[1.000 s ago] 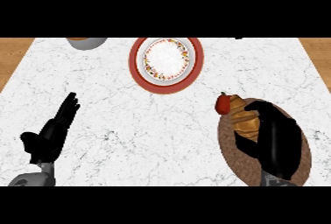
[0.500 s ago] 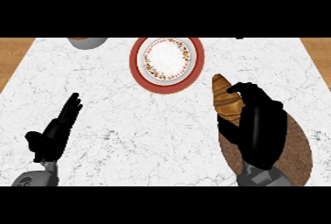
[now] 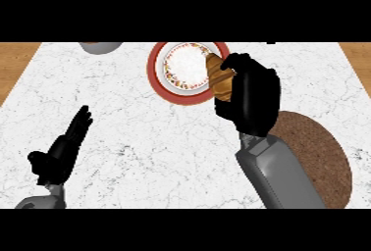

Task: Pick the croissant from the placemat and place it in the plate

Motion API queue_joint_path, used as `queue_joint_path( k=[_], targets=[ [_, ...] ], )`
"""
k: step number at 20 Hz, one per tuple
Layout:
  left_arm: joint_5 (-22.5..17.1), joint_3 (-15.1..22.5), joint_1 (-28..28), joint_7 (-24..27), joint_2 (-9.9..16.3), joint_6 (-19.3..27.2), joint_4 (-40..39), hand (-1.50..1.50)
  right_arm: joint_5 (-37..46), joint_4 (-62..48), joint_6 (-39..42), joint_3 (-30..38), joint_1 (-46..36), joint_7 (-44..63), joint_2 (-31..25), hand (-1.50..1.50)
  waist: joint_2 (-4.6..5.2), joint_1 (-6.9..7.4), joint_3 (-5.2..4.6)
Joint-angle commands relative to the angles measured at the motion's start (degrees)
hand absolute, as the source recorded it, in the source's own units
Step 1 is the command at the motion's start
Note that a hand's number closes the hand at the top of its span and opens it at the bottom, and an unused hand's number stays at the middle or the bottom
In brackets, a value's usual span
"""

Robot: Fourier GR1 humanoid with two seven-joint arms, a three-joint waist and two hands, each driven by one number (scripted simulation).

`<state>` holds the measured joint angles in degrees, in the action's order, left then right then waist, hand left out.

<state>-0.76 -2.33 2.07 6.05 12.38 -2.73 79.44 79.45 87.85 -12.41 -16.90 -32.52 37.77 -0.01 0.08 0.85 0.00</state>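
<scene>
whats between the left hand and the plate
Only bare marble counter, seen in the head view. The left hand rests open at lower left; the plate sits at top centre.

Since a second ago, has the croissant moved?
Yes. The croissant, held in the right robot hand, has left the placemat and moved up-left to the plate's right rim.

Plate (image 3: 161, 73) lies behind and left of placemat (image 3: 319, 152).

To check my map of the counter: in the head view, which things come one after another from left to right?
Left hand → grey bowl → plate → croissant → right hand → placemat.
</scene>
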Motion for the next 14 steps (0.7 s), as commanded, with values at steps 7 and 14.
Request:
queue_joint_path(
  k=[7, 14],
  targets=[
    [-1.16, -1.02, 2.10, 0.48, 0.85, -2.75, -0.58, 0.00, -12.92, -34.12, -14.21, -1.29, -22.96, 2.41, 0.01, 1.50, 0.46, 1.79, -0.01],
    [0.73, 0.14, 1.50, 1.88, -0.82, -1.82, -2.77, 0.00, -21.10, -52.24, -24.97, -2.64, -31.33, -0.82, 0.01, 1.50, 0.69, 2.44, -0.02]
  ],
)
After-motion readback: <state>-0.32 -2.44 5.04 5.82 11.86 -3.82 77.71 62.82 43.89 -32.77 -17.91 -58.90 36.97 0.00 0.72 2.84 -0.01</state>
